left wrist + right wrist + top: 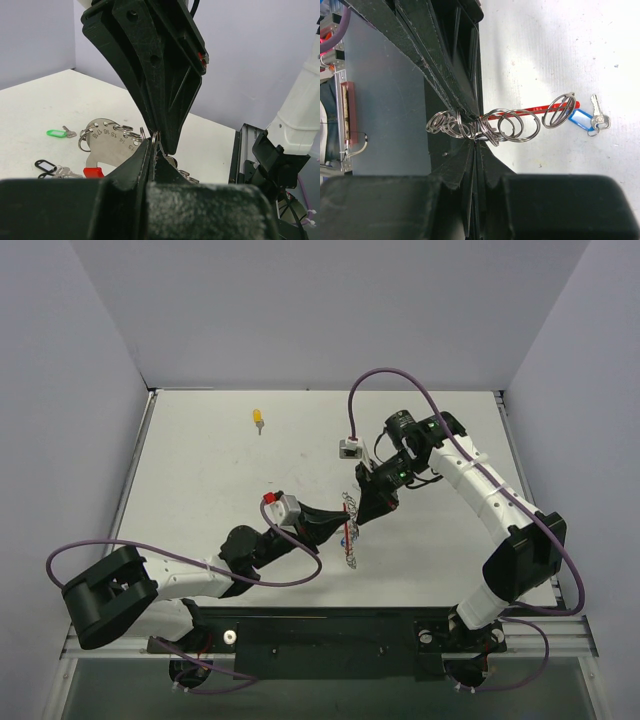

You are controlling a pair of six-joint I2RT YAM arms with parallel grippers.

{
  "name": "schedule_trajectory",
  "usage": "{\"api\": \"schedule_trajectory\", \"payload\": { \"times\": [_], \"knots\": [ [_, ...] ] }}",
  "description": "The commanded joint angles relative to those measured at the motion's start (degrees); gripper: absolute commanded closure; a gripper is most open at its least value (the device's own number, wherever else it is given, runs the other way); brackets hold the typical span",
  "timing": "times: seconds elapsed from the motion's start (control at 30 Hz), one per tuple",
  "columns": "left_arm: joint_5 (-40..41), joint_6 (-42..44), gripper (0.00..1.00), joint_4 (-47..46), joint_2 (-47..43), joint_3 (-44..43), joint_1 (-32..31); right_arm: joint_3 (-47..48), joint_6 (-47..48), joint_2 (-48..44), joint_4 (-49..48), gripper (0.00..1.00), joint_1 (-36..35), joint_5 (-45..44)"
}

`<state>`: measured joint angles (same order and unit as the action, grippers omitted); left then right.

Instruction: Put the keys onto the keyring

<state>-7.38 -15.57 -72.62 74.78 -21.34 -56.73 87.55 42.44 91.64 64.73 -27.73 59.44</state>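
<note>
High above the white table [200,470], the left gripper [343,523] and the right gripper [361,512] met tip to tip. Each had its fingers pinched shut on the keyring [350,546] at mid-table. The yellow key [258,420] lay well apart from it, while the green key [57,133], black key [45,165] and blue key [582,120] lay nearer.

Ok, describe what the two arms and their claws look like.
Left arm and right arm: white links, black joints, each trailed by a looping purple cable. Left claw and right claw: matte black, tapering to thin tips. Small green lights show near the right wrist.
</note>
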Motion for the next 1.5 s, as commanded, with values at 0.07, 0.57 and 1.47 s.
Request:
{"api": "schedule_trajectory", "payload": {
  "times": [0.07, 0.57, 1.47],
  "knots": [
    [2.46, -1.83, 1.00, -21.77, -1.31, -1.16, 0.92, -1.33, -1.83, -0.49, 0.93, 1.00, 0.48, 3.93],
    [0.26, -4.03, 1.00, -21.60, 0.71, -1.24, 1.09, -0.02, 15.72, -3.05, 11.54, 0.66, 3.56, 8.84],
    [-0.45, -4.03, 1.00, -21.69, 1.51, -2.48, 1.09, 4.83, 35.96, 2.93, 25.09, 0.69, 0.92, 9.55]
  ]
}}
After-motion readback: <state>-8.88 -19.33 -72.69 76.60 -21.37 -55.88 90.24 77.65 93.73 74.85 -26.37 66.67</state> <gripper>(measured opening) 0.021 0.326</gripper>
